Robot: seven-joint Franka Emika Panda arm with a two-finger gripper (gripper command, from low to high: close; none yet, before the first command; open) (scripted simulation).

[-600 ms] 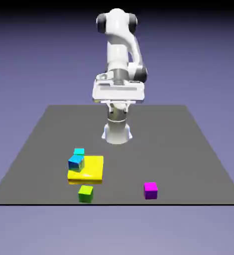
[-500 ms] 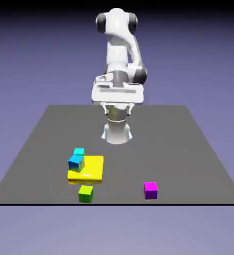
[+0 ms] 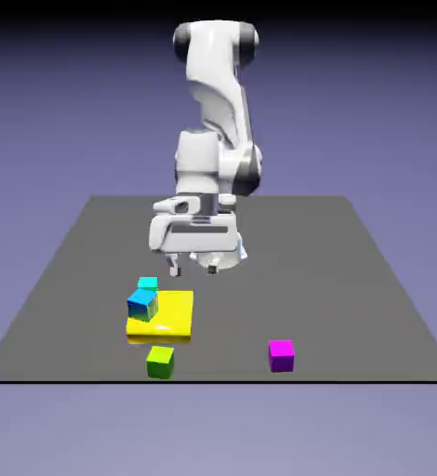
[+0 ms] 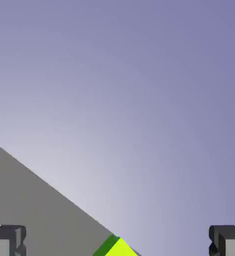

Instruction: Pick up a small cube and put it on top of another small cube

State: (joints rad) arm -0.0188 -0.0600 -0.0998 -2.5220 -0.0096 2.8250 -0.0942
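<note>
The small green cube [image 3: 160, 361] sits near the table's front edge, left of the middle in the exterior view. A magenta cube [image 3: 281, 355] lies to its right, well apart. My gripper [image 3: 193, 271] hangs open and empty in the air above the table, behind the green cube and higher than it. In the hand view a green corner [image 4: 115, 247] of the cube shows at the bottom edge, between my widely parted fingertips [image 4: 7, 240], with the table's edge running diagonally past it.
A flat yellow block [image 3: 163, 314] lies just behind the green cube. A blue-cyan cube [image 3: 141, 302] rests on its left corner, and a smaller cyan cube [image 3: 148, 283] stands behind that. The grey table [image 3: 352, 279] ends just in front of the cubes.
The arm has swung down and toward the exterior view's left, bringing the gripper much lower and nearer the yellow block. The cubes have not moved.
</note>
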